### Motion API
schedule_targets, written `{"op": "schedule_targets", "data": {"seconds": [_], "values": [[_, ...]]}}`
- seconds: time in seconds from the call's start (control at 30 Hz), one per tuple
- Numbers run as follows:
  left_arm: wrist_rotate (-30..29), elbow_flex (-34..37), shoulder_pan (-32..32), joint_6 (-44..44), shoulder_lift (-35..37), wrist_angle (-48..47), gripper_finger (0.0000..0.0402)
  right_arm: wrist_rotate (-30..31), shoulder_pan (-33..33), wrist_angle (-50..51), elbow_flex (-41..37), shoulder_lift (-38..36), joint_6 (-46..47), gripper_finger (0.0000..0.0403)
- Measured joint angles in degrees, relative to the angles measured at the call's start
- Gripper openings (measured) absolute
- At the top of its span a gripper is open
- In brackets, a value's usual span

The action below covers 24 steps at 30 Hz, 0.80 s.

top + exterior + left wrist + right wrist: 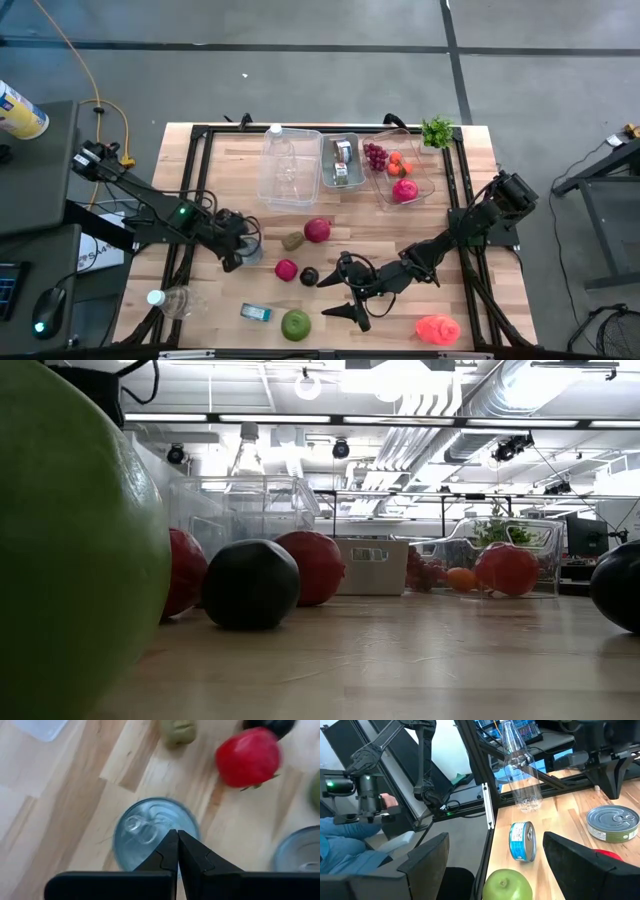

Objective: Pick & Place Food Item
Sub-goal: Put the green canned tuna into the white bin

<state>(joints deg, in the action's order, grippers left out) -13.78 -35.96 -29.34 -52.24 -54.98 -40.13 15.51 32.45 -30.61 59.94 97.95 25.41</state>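
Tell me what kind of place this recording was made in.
Most likely a robotics lab or workshop, not a kitchen. A wooden table in a black frame stands on a bare concrete floor, exposed ducts and strip lights run overhead, and clear bins hold mock food.

Bare wood right of green apple [296, 324], blue tin [256, 313] crowding its left

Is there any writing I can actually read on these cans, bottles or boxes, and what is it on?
None of it can be read.
Blue-labelled can lying on its side: print too small to read.
Yellow canister beside the table: markings blurred.
Packet in the middle clear bin: label too small.
Grey box at the back: marks illegible.
Upright can: lid embossing unreadable.
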Motion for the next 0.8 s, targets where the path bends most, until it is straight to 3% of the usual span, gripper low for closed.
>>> {"op": "schedule_targets", "data": {"seconds": [0.4, 0.8], "values": [[-0.02, 8.11, 0.09, -5.08, 0.02, 0.12, 0.0000, 0.00, 0.02, 0.02, 0.00, 0.00, 0.26, 0.0311], [0.18, 9.41, 2.66, -6.16, 0.11, 0.64, 0.0001, 1.16, 0.02, 0.04, 0.00, 0.00, 0.26, 0.0311]]}}
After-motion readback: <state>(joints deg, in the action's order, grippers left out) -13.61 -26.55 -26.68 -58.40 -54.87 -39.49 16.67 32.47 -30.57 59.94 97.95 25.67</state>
